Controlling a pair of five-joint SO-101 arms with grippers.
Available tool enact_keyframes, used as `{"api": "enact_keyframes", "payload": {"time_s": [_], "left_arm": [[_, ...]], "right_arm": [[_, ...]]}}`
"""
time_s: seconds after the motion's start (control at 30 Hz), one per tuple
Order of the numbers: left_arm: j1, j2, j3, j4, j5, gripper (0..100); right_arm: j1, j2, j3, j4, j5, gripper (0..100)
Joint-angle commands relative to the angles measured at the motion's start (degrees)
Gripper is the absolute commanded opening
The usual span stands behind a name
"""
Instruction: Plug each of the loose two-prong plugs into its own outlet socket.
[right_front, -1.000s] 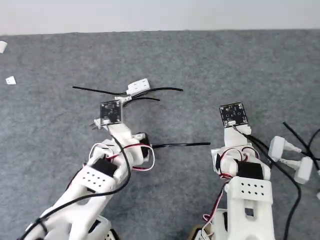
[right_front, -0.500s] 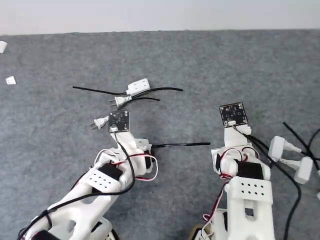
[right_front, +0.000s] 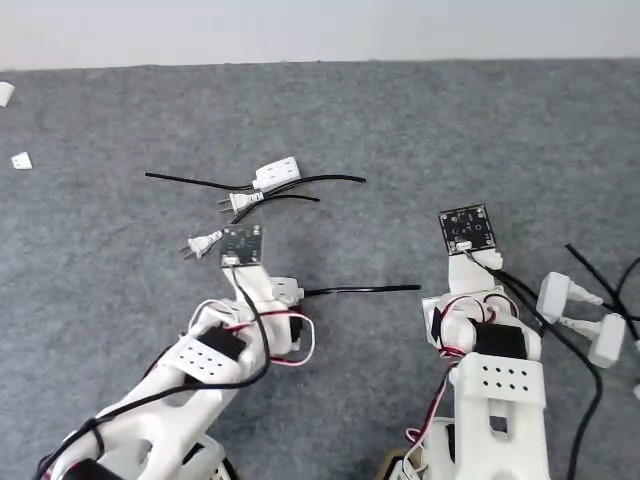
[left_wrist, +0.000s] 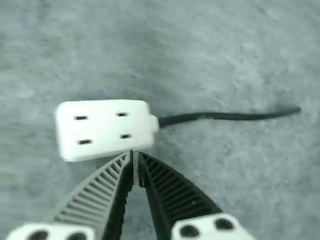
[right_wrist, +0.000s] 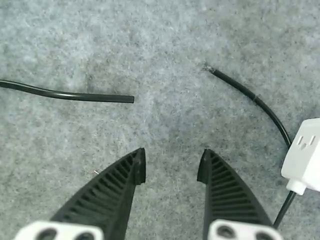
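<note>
Fuzzy grey carpet covers the table, and a plain white wall runs along the far edge. A small white scrap lies at the far left. The black board on the right arm has marks too tiny to read.

The left gripper has its fingers pressed together, with the tips just beside a white outlet socket on a black cord. The right gripper has its fingers apart over bare carpet.

One plug lies left of the middle. A second plug lies just beyond it, near a second socket.
</note>
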Motion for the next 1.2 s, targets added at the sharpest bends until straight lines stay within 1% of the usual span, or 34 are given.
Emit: {"api": "enact_keyframes", "payload": {"time_s": [0.0, 0.13, 0.2, 0.3, 0.4, 0.63, 0.7, 0.8, 0.87, 0.97, 1.03, 1.1, 1.17], "left_arm": [[-4.7, 0.1, -1.4, 1.1, -0.9, 1], [-9.2, 0.1, -1.8, 1.5, -1.1, 1], [-11.3, 0.1, -2.9, 1.4, -2.8, 1], [-13.6, 0.1, -3.7, -2.5, -5.1, 1], [-13.7, 0.2, -3.8, -3.4, -6.9, 1], [-13.6, 0.2, -3.9, -3.1, -6.8, 1], [-13.4, 0.1, -4.0, -1.8, -6.8, 1], [-9.9, -0.4, -4.1, 0.8, -6.7, 1], [-8.9, -0.4, -4.1, 1.5, -6.2, 1], [-12.1, -0.5, -4.8, 1.9, -2.8, 1], [-14.9, -0.5, -5.4, 3.3, -2.5, 1], [-15.5, -0.4, -5.1, 4.5, -2.5, 1], [-13.8, 0.2, -4.7, 5.5, -2.5, 1]], "right_arm": [[-0.3, -1.3, -0.5, -0.7, 0.7, 16.9], [-0.3, -1.3, -0.5, -0.7, 0.7, 16.9], [-0.3, -1.3, -0.5, -0.7, 0.7, 16.9], [-0.3, -1.3, -0.5, -0.7, 0.7, 16.9], [-0.3, -1.3, -0.5, -0.7, 0.7, 16.9], [-0.3, -1.3, -0.5, -0.7, 0.7, 16.9], [-0.3, -1.3, -0.5, -0.7, 0.7, 16.9], [-0.3, -1.3, -0.5, -0.7, 0.7, 16.9], [-0.3, -1.3, -0.5, -0.7, 0.7, 16.9], [-0.3, -1.3, -0.5, -0.7, 0.7, 16.9], [-0.3, -1.3, -0.5, -0.7, 0.8, 16.9], [-0.3, -1.3, -0.5, -0.7, 0.8, 16.9], [-0.3, -1.3, -0.5, -0.7, 0.8, 16.9]]}}
